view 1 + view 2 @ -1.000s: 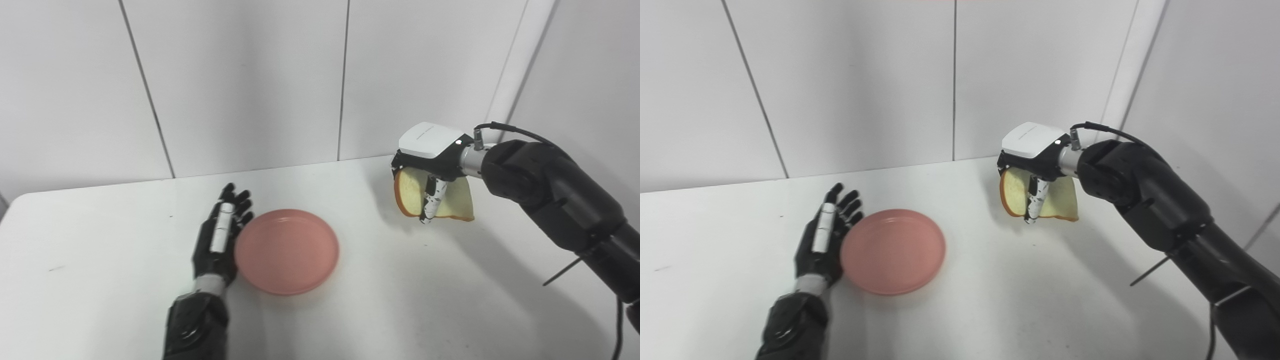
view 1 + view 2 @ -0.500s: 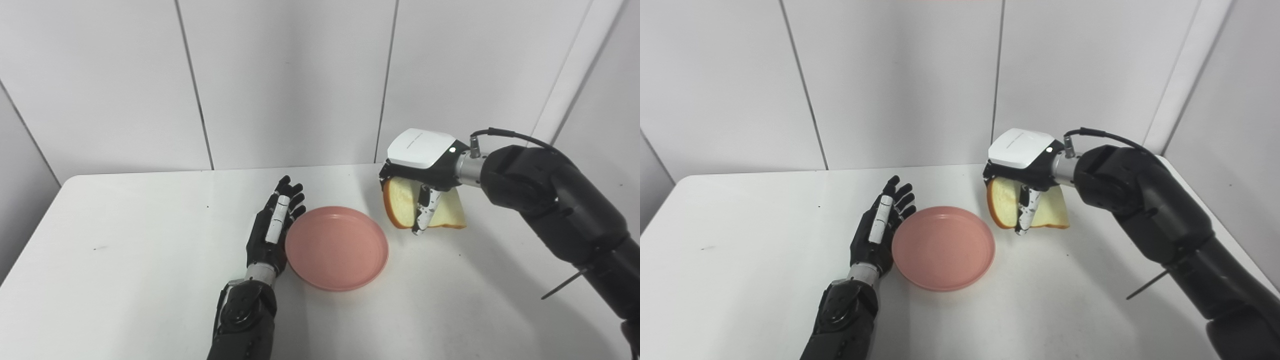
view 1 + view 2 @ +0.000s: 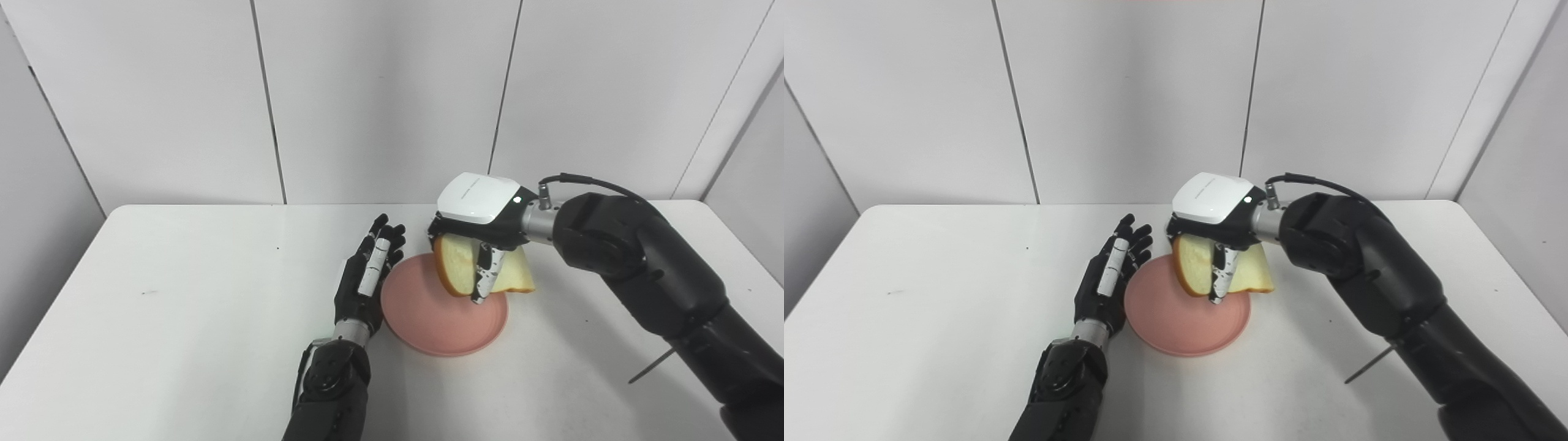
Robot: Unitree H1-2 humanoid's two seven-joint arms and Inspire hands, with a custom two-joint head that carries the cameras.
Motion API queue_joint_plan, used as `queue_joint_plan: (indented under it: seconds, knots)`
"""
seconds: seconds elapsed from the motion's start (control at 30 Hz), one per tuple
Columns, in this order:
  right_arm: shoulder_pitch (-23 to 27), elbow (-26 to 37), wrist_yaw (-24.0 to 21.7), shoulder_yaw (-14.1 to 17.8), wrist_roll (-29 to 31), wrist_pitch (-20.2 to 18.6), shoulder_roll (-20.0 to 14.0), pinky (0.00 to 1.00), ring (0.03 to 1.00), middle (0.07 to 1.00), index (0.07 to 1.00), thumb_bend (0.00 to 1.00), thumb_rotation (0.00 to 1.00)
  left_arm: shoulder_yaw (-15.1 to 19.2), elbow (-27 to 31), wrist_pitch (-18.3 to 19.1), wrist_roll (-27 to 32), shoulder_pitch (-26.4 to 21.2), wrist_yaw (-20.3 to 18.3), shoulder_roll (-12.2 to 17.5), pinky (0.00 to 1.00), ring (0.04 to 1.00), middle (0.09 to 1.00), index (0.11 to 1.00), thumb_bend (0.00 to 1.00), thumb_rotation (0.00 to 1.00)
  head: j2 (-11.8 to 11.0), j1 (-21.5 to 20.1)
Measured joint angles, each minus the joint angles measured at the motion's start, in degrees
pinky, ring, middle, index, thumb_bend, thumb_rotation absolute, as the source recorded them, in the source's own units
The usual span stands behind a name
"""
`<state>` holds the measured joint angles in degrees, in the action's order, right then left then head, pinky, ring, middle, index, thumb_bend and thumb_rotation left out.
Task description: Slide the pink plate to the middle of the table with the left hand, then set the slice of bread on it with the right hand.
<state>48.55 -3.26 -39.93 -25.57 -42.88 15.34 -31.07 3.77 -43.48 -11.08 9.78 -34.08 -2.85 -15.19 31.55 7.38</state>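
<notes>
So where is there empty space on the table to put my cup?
The white table is bare left of the black left hand. It is crowded where the right hand holds the bread slice over the round pink plate.

Plate (image 3: 438, 318) pink, plain; bread slice (image 3: 456, 272) pale yellow crumb with orange-brown crust, under the right robot hand (image 3: 481, 236). Right robot hand has a white back shell over black, one finger speckled white and black. Left robot hand (image 3: 364, 285) black with one white finger segment; table (image 3: 184, 294) white.
</notes>
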Motion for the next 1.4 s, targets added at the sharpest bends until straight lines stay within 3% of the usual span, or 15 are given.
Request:
queue_joint_plan:
  seconds: [0.1,0.33,0.63,0.93,1.1,1.2,1.23,1.27,1.3,1.33,1.4]
  knots:
    - [-0.01,0.40,-0.37,0.00,0.05,-0.30,1.52,0.25,0.329,0.441,0.490,0.52,0.16,-0.10,-0.20,-0.13,-0.01,-0.08,-0.01,-0.03,0.88,0.858,0.825,0.882,0.82,0.66,0.00,0.00]
    - [-0.01,0.16,-2.17,-0.24,-0.30,-0.36,2.97,0.33,0.415,0.511,0.493,0.52,0.16,-0.10,-0.21,-0.13,0.00,-0.09,-0.05,-0.06,0.91,0.874,0.837,0.892,0.81,0.67,-0.09,-0.09]
    - [-1.02,-5.90,-1.58,-0.41,-2.09,-0.36,4.48,0.31,0.387,0.479,0.492,0.52,0.16,-0.08,0.01,-0.12,-0.04,0.01,-0.04,-0.04,0.88,0.868,0.829,0.893,0.81,0.68,0.00,-0.26]
    - [-1.03,-11.43,2.22,-0.23,-2.03,-0.35,5.00,0.26,0.333,0.442,0.492,0.52,0.16,0.08,0.10,-0.12,0.15,0.12,-0.08,-0.01,0.90,0.856,0.794,0.876,0.82,0.65,0.00,-0.44]
    - [-1.03,-11.99,2.65,-0.21,-2.03,-0.35,4.99,0.28,0.365,0.470,0.492,0.52,0.16,0.09,0.07,-0.12,0.18,0.12,-0.14,-0.01,0.91,0.863,0.803,0.878,0.82,0.66,0.09,-0.53]
    - [-1.03,-11.99,2.79,-0.20,-2.04,-0.37,4.99,0.37,0.463,0.551,0.495,0.52,0.17,0.19,0.10,-0.11,0.23,0.22,-0.20,-0.02,0.92,0.862,0.795,0.879,0.82,0.65,0.17,-0.70]
    - [-1.04,-11.99,2.81,-0.20,-2.05,-0.37,4.99,0.40,0.487,0.571,0.520,0.61,0.21,0.22,0.11,-0.11,0.24,0.32,-0.21,-0.02,0.92,0.861,0.794,0.879,0.83,0.65,0.26,-0.79]
    - [-1.04,-11.99,2.82,-0.17,-2.04,-0.38,4.99,0.43,0.518,0.595,0.590,0.84,0.32,0.23,0.11,-0.11,0.25,0.38,-0.22,-0.03,0.93,0.861,0.792,0.879,0.83,0.65,0.26,-0.88]
    - [-1.03,-11.99,2.82,-0.09,-2.01,-0.40,4.99,0.43,0.521,0.598,0.596,0.86,0.34,0.25,0.11,-0.11,0.27,0.40,-0.29,-0.03,0.93,0.861,0.791,0.879,0.83,0.65,0.26,-0.88]
    - [-1.03,-11.99,2.79,0.03,-1.85,-0.47,5.00,0.49,0.591,0.663,0.651,0.95,0.42,0.26,0.11,-0.11,0.26,0.40,-0.33,-0.03,0.92,0.855,0.788,0.874,0.83,0.65,0.26,-0.88]
    - [-1.04,-11.98,2.67,0.60,-0.52,-1.11,5.00,0.58,0.693,0.751,0.731,1.00,0.49,0.28,0.11,-0.11,0.26,0.40,-0.46,-0.02,0.91,0.854,0.796,0.871,0.82,0.65,0.26,-0.88]
